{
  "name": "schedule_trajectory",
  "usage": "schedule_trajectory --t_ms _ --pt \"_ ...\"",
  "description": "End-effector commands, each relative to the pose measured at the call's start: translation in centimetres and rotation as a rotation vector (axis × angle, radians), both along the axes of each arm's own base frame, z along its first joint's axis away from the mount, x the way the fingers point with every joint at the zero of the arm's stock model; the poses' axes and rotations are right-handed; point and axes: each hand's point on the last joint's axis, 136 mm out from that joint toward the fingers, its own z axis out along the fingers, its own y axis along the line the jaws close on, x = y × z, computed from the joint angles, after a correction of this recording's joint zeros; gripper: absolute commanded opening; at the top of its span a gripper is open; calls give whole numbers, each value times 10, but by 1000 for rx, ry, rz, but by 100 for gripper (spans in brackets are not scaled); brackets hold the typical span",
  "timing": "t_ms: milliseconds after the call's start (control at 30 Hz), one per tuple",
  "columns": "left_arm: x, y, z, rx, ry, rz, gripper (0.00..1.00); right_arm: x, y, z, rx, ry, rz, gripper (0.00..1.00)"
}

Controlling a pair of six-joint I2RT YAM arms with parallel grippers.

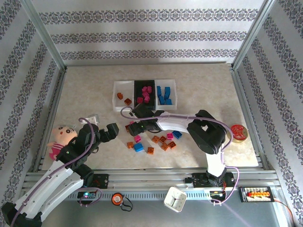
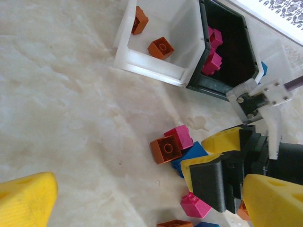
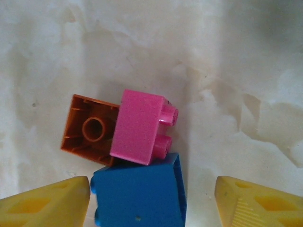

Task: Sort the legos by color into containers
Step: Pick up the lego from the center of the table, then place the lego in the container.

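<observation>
– Marble-patterned table [image 1: 85,90] seen from above: where are the things?
– At upper centre stand the containers [image 1: 115,97], with orange, pink and blue bricks separated inside. The loose legos [image 1: 161,141] lie at centre, below them. The right gripper [image 1: 136,126] is low at their left end, and the left gripper [image 1: 113,131] is near it, more to the left.
– And the left wrist view?
– Its yellow fingers [image 2: 23,198] are spread wide at the lower corners and hold nothing.
– The right wrist view?
– The fingers [image 3: 47,203] are also spread, one on each side of a blue brick [image 3: 139,196], without pinching it. Above it, a pink brick [image 3: 142,127] overlaps an orange brick [image 3: 90,127].
</observation>
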Motion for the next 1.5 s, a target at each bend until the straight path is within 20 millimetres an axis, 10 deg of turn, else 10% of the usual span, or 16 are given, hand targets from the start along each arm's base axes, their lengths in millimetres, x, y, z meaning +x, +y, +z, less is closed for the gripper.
schedule_trajectory --t_ms 0,300,533,733,967,1167,1467 --pt "-3 8 -12 9 41 45 100 -2 7 -7 -18 1 35 66" --pt "-1 3 -11 -3 40 23 100 -7 0 5 22 -1 37 35" --pt "3 -4 -14 -31 18 0 100 6 -46 63 139 -68 -69 27" --pt "7 -13 -18 -55 20 -27 100 60 -100 115 203 -165 -261 26" --pt "11 -24 -19 -63 24 -75 100 145 -150 108 61 -195 -516 26" --pt "12 -31 -25 -62 57 -106 100 181 -167 84 -38 -172 -620 33" --pt "19 -47 -32 -36 100 -183 100 189 -163 83 -39 -165 -626 70"
